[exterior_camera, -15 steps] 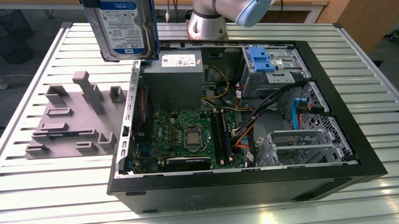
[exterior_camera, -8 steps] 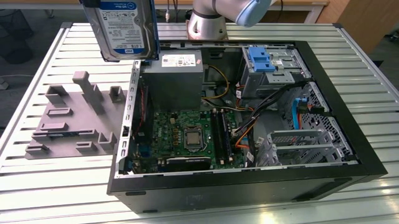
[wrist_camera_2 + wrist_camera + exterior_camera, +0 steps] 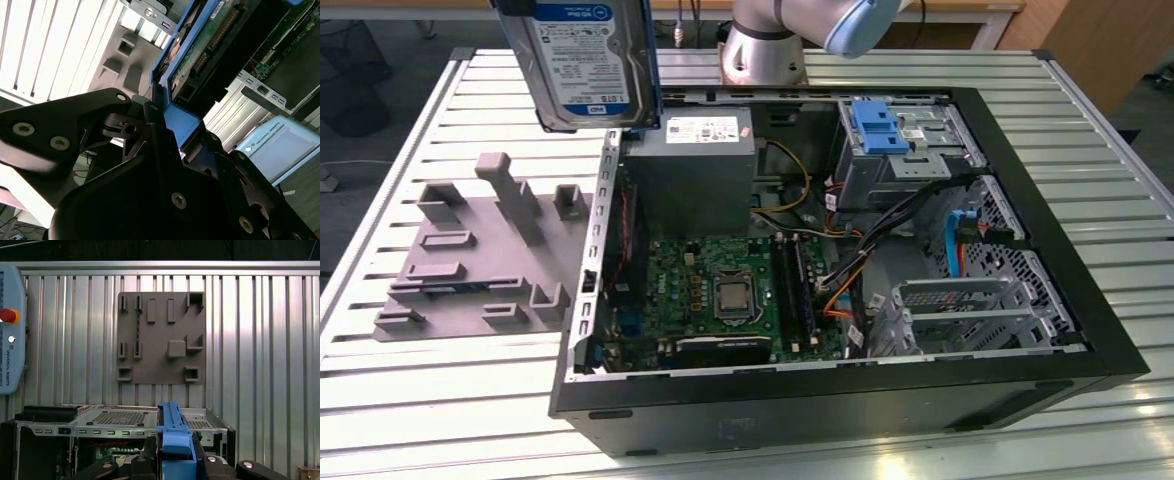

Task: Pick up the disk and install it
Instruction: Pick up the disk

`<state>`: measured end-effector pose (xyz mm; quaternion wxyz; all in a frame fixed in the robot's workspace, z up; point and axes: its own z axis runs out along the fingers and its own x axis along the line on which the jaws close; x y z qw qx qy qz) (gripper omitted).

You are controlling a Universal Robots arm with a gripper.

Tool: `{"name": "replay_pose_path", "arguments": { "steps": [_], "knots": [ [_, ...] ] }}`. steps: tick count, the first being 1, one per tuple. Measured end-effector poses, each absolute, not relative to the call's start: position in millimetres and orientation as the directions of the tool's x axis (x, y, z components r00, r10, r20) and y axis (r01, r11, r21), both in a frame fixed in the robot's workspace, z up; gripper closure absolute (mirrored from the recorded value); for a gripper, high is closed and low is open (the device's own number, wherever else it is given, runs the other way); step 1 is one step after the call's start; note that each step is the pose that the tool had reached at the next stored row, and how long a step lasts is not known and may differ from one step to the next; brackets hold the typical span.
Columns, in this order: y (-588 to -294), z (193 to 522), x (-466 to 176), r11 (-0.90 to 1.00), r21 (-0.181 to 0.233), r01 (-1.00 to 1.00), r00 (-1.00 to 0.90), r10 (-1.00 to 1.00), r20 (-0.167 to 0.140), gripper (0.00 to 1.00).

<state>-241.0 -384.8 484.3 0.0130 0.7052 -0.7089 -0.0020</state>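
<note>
The disk, a silver hard drive with a white-and-blue label and blue side rails, hangs upright in the air. It is above the table by the open computer case's far corner, at the exterior view's left. In the second wrist view my gripper is shut on the disk, its black fingers clamped on the blue rail end. In the first wrist view the disk is seen edge-on, rising from between the fingers of the gripper.
The open computer case lies on the slatted metal table. Inside it are a grey power supply, a motherboard, a blue bracket with a metal cage and a silver drive cage. A grey fixture plate lies beside the case.
</note>
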Motion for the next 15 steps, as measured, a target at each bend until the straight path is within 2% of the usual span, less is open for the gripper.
{"name": "replay_pose_path", "arguments": {
  "steps": [15],
  "knots": [
    [-384.8,484.3,-233.3,0.005,0.021,-1.0,-0.005,-1.0,0.016,0.64]
  ]
}}
